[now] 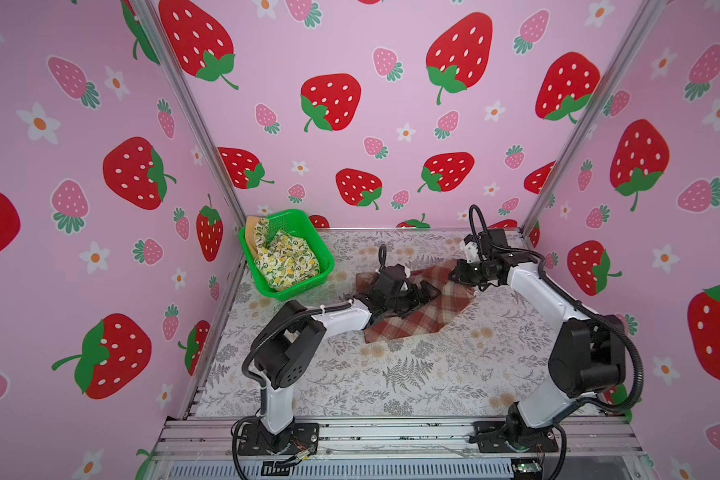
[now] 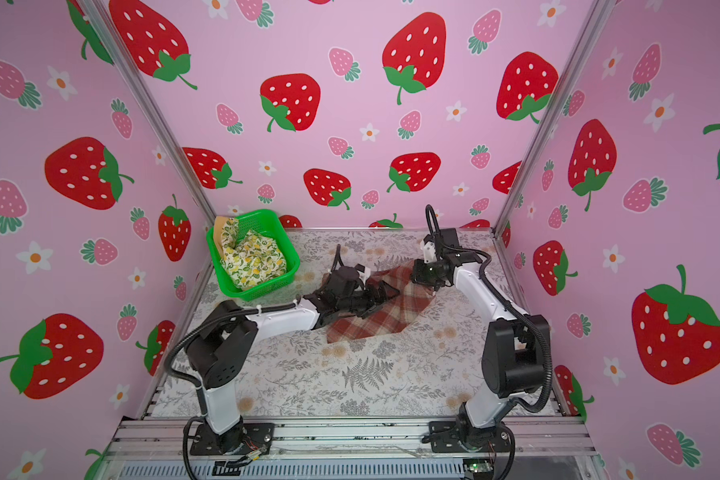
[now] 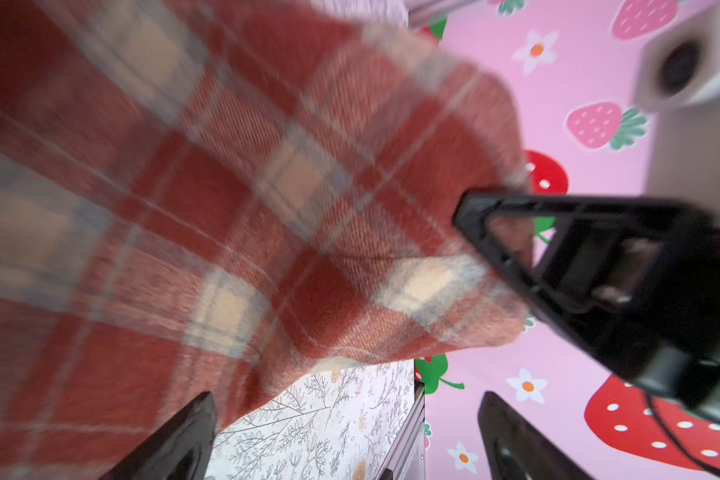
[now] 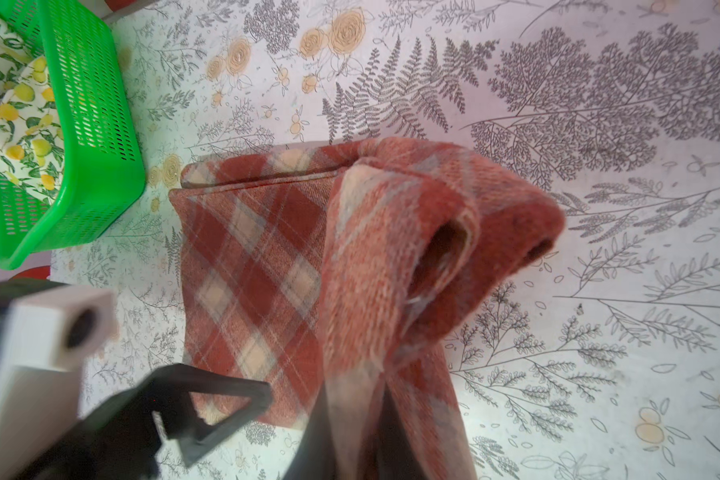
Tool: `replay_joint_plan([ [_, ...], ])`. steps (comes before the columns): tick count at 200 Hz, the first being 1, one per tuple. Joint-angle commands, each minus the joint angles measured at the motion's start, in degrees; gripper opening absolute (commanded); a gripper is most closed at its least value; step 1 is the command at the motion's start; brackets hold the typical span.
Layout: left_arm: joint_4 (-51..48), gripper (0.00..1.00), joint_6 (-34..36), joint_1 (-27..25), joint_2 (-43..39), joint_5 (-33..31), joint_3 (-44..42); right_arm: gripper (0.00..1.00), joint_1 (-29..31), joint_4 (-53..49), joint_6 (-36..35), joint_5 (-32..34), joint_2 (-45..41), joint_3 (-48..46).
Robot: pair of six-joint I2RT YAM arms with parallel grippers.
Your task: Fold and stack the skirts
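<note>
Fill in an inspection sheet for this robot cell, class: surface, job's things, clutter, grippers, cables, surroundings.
Surface: floral-print table, flat.
Job's things: plaid skirt partly folded mid-table, one edge lifted; lemon skirt and mustard skirt bunched in the green basket.
Clutter: nothing seen.
Grippers: left gripper open, over the plaid skirt; right gripper shut on its raised edge.
Cables: black conduit loops along the left arm and right arm.
Surroundings: strawberry-print walls on three sides; metal rail in front.
</note>
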Motion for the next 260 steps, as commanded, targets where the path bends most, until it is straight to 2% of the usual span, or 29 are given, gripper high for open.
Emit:
replay_joint_plan([
  [1, -9.9, 0.99, 7.4, 3.6, -5.7, -2.0, -2.6, 0.12, 0.6, -0.4, 0.9, 0.9, 0.9, 2.2],
  [19, -14.1, 0.99, 10.8, 6.2, -8.7, -3.7, -5.3, 0.12, 1.2, -0.3, 1.1, 1.1, 1.4, 2.7],
  [67, -14.0, 0.99, 12.4, 10.6, -9.9, -3.7, -11.9, 0.12, 4.1, 0.4, 2.9, 2.6, 2.6, 3.9],
  [107, -14.6, 0.99, 14.1, 10.9, -7.0, -5.4, -12.5, 0.12, 6.5, 1.4, 4.8, 2.7, 3.7, 4.8],
  [184, -8.7, 1.00, 12.1, 11.0, -0.9, -3.9, -14.6, 0.13, 13.7, 5.6, 11.4, 1.2, 7.3, 5.9],
  [260, -6.0, 1.00, 11.6, 11.0, 0.0, -2.8, -15.6, 0.16, 17.9, 13.7, 19.3, -3.2, 12.9, 6.3],
])
